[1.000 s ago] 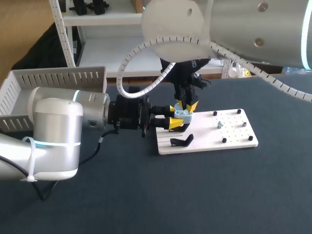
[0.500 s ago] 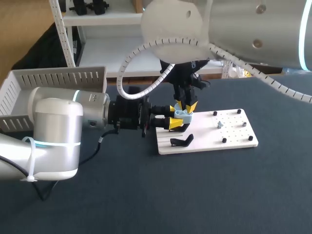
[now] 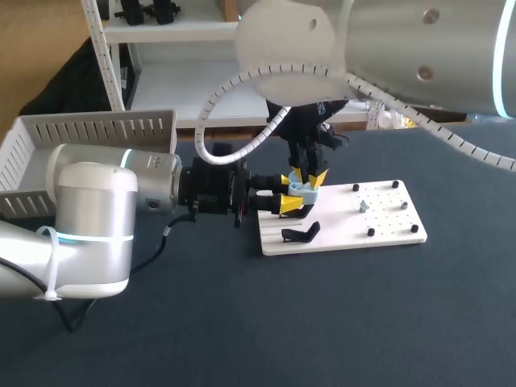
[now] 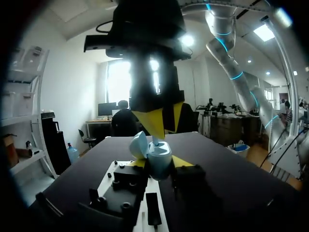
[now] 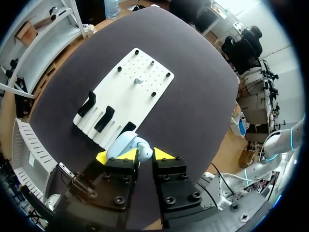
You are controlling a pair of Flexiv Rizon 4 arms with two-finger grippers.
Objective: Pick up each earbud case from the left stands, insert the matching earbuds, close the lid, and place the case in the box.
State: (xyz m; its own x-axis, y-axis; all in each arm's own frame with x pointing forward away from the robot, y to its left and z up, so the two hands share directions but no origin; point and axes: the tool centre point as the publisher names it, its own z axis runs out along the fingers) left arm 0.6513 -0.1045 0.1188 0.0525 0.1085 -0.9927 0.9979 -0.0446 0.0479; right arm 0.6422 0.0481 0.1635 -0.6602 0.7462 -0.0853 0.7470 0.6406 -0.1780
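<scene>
The little blue earbud case (image 3: 302, 190) is up in the air, just over the left end of the white board (image 3: 387, 232). Its lid is flipped open. Your left gripper (image 3: 289, 195) has it from two sides and squeezes it tight. Your right gripper (image 3: 310, 175) hangs straight down, right on top of the open case. You cannot tell if it is pinching an earbud or nothing at all, because that spot is hidden.

Just beside the case, a black stand (image 3: 301, 234) sits on the board. Further along, among the black pegs, lies a small pale piece (image 3: 364, 205), maybe an earbud. The grey box (image 3: 97, 129) waits at the far left, well apart.

In the last second almost nothing has moved. Both arms have stayed where they were, and the case has not tipped or slid. That likely means you are at the slow, careful bit, which is putting an earbud in. The lid is not shut yet and the case is not in the box, so a good part of the job is left.
</scene>
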